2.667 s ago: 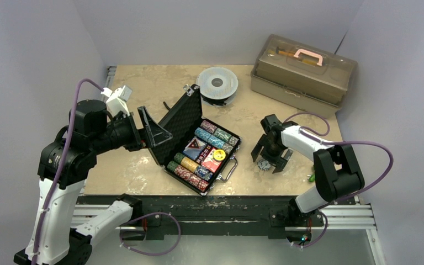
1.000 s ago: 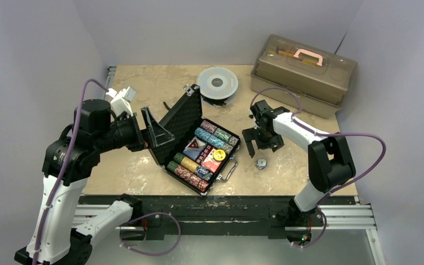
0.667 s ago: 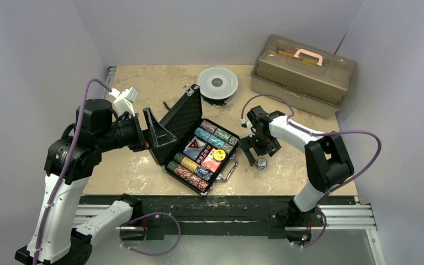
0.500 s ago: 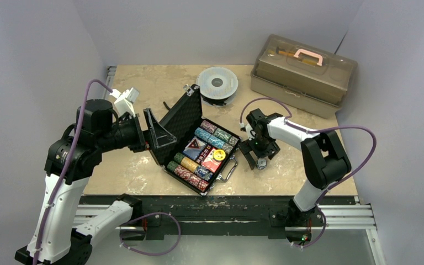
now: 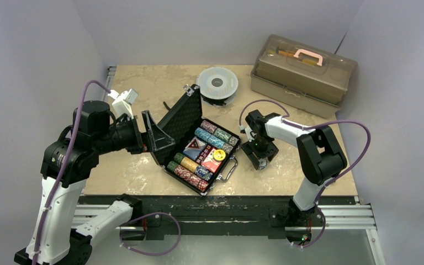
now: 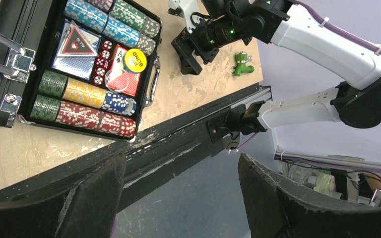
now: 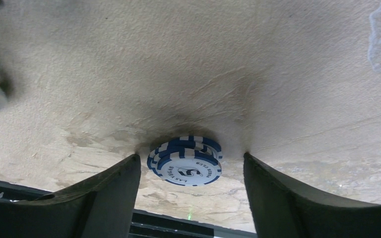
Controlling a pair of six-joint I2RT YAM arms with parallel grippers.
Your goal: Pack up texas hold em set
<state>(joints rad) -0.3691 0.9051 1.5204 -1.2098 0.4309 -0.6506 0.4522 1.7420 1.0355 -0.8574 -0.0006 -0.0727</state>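
Note:
The black briefcase (image 5: 172, 126) lies open mid-table, its lid raised to the left. Its tray holds rows of multicoloured chips (image 5: 212, 136), card decks and a yellow disc (image 5: 218, 154). My left gripper (image 5: 152, 134) is open and empty, just left of the raised lid. My right gripper (image 5: 259, 159) is down on the table right of the case and hides what is under it. In the right wrist view a small stack of blue-and-white chips (image 7: 186, 166) lies on the table between the open fingers of my right gripper (image 7: 191, 157), touching neither.
A translucent brown toolbox (image 5: 303, 74) with a pink handle stands at the back right. A round grey spool (image 5: 217, 84) lies behind the case. A small green object (image 6: 240, 64) lies near the right arm. The table's front edge and black rail (image 5: 215, 205) run below the case.
My right gripper turned at the wrist over the chip stack, which now sits between its open fingers. My left arm has barely moved.

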